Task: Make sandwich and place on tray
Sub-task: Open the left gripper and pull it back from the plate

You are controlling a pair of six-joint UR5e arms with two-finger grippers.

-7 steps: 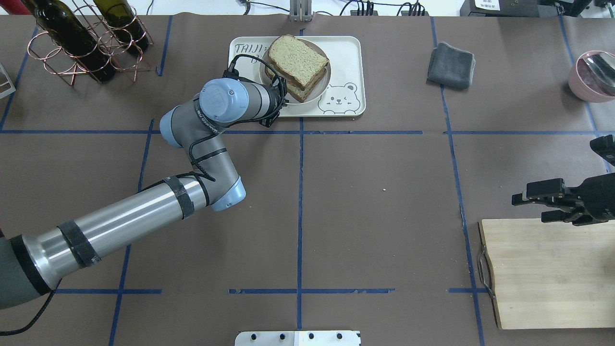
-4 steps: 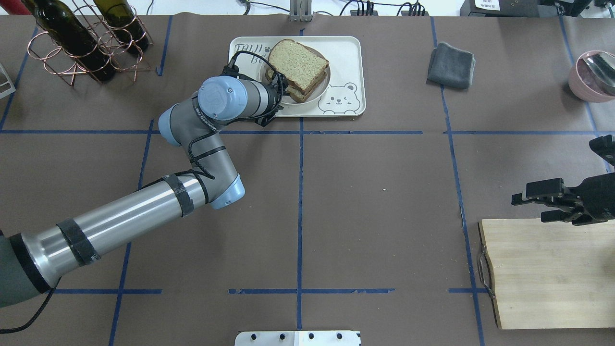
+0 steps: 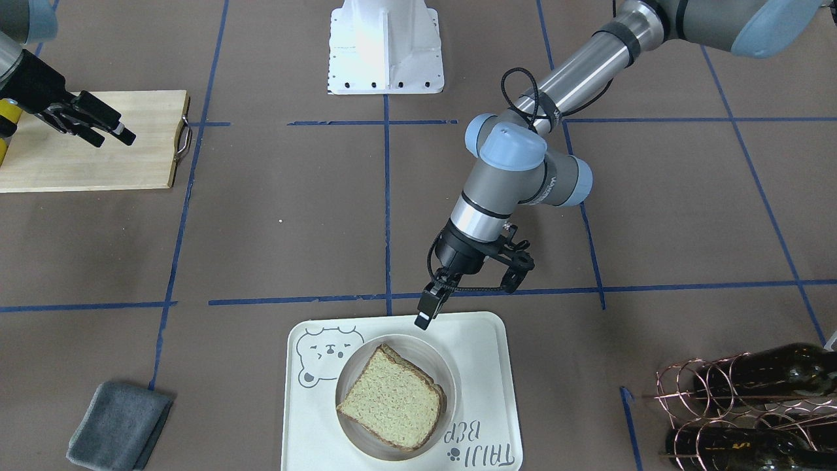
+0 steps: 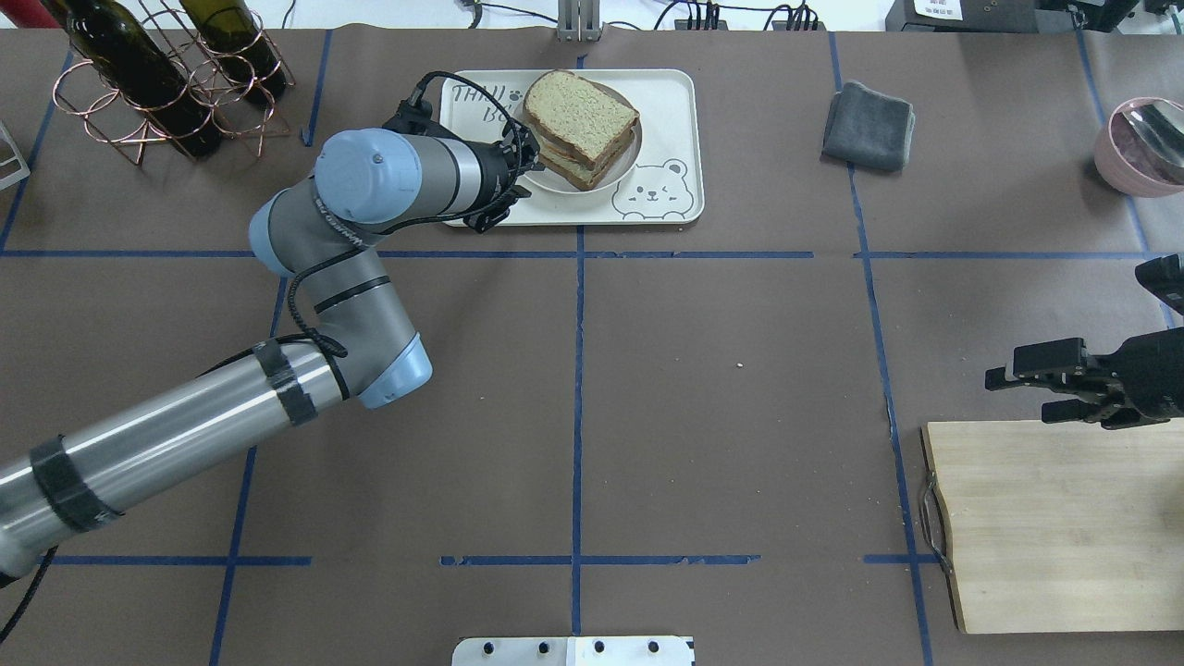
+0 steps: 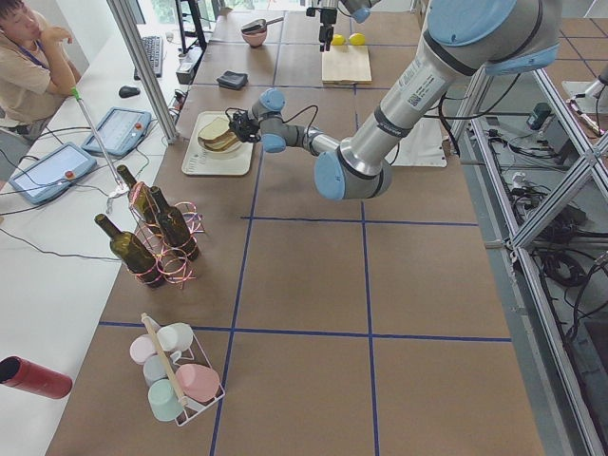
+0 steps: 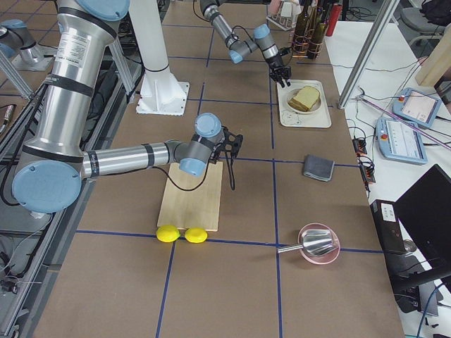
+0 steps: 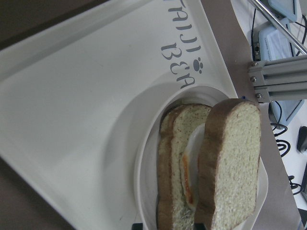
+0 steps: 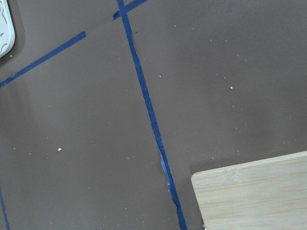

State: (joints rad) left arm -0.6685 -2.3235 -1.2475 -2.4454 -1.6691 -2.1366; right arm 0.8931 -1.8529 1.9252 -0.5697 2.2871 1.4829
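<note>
The sandwich [image 4: 581, 116] is two tan speckled bread slices with a white fried egg [image 7: 192, 158] between them. It lies on a small round white plate [image 3: 428, 353] on the cream tray [image 4: 666, 102] at the table's far middle. My left gripper [image 3: 424, 317] hovers over the tray's edge on the robot's side, just clear of the plate. In the left wrist view its tips barely show at the bottom edge, apart and holding nothing. My right gripper [image 4: 1013, 387] is open and empty above the table, by the cutting board's far edge.
A pale wooden cutting board [image 4: 1054, 527] lies at the near right, with two lemons [image 6: 182, 234] at its end. A grey folded cloth [image 4: 868, 125] lies right of the tray. A pink bowl [image 4: 1142, 143] is at the far right, a wine bottle rack [image 4: 157, 74] at the far left.
The plate with the sandwich has come down onto the tray. My left gripper has let go of it and risen. The right arm has not moved.
</note>
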